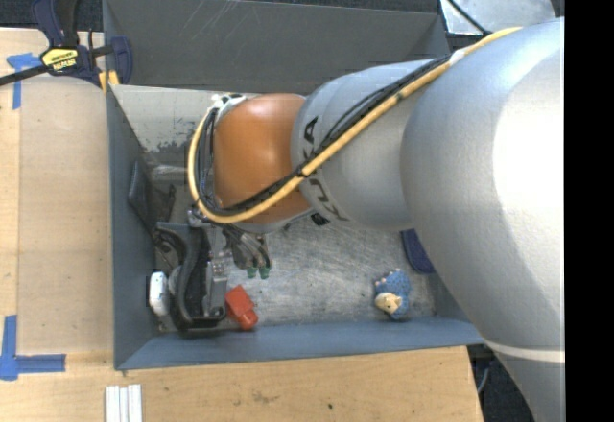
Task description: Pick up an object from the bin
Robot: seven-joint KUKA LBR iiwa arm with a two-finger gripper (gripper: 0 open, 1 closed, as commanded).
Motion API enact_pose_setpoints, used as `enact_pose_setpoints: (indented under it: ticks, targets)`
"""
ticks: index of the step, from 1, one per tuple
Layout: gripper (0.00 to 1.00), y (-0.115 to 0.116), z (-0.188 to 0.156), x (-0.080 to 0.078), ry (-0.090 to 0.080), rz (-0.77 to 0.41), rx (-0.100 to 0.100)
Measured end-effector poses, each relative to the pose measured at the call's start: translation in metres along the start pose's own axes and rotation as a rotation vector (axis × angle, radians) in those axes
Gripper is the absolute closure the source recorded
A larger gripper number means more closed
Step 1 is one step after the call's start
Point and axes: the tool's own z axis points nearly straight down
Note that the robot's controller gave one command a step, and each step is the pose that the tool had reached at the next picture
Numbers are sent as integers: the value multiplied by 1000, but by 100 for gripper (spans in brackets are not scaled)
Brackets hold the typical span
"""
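Nearest us, by the front wall of the grey bin (pixel 288 341), a small red block (pixel 241 308) lay at about 7 o'clock from the bin's middle. It sat just beside a black curved piece (pixel 192 313) at its 9 o'clock, and a small white piece (pixel 155 291) lay past that, near the left wall. Well apart from these, at about 4 o'clock, sat a little blue and yellow toy figure (pixel 390 294). A little farther in, the gripper (pixel 230 267) hung close over that left-hand cluster, at the red block's 12 o'clock. We could not tell whether it was set wide or narrow, and we saw nothing held in it. Behind it rose the wrist's orange cover (pixel 251 156), and at 9 o'clock a dark flat thing (pixel 139 195) lay along the left wall. We judged the red block the likeliest pick. It looked light, stiff and hard, probably smooth plastic that could slip or skid aside. It seemed best taken across its two longer flat sides, clear of the black piece next to it.
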Motion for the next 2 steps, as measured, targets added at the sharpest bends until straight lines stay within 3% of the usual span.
enact_pose_setpoints:
  ticks: [1,2]
  targets:
    - [0,15,-43,25,-10,110,-3]
    - [0,-20,3,-17,10,211,1]
